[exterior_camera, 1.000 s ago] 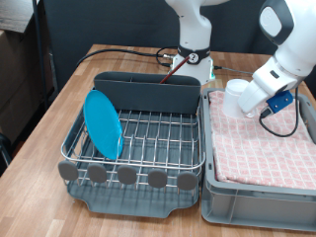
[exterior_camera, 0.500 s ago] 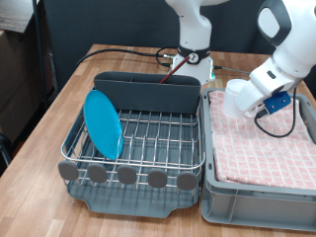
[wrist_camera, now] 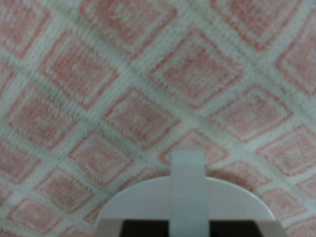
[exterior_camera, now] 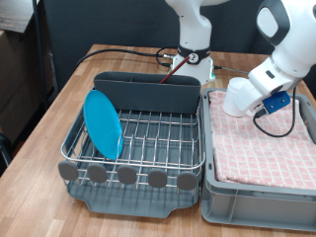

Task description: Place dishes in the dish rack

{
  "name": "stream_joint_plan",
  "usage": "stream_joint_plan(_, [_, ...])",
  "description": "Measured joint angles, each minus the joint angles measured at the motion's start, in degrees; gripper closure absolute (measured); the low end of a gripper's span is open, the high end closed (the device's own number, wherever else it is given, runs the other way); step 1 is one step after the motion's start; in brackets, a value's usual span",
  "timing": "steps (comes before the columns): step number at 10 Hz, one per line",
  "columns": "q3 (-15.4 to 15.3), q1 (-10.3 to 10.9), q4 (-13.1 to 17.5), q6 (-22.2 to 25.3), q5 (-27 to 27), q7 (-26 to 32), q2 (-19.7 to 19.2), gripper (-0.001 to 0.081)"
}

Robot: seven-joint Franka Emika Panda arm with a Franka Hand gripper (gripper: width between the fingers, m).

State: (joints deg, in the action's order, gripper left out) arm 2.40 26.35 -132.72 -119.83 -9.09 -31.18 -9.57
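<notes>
Gripper (exterior_camera: 240, 100) grips white mug (exterior_camera: 237, 97) over crate (exterior_camera: 259, 194) — plate (exterior_camera: 102, 122) racked

You have the gripper (exterior_camera: 237, 99) over the crate (exterior_camera: 259, 188), near its far end, with the mug (exterior_camera: 241, 96) at its tip and the cloth (wrist_camera: 109, 89) directly beneath. To the exterior view's left of the gripper, the dish rack (exterior_camera: 138, 133) sits on the bench (exterior_camera: 59, 104), touching the crate's side. The plate (exterior_camera: 103, 124) stands on edge in the rack's wires, on the side farthest from the gripper.
</notes>
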Motion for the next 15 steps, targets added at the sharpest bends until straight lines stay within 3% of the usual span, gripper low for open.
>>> stream_joint_plan(5, [1.1, -0.34, 1.92, 2.98, 1.29, -0.23, 3.23, 0.0736])
stream_joint_plan(9, [3.76, -1.28, 0.13, -2.96, -2.7, -6.37, 8.63, 0.0736])
stream_joint_plan(11, [3.86, -1.28, 0.4, -2.23, -2.13, -6.52, 8.25, 0.0736])
stream_joint_plan(15, [7.16, -2.91, 2.73, -2.28, 0.32, -5.76, 7.99, 0.0736])
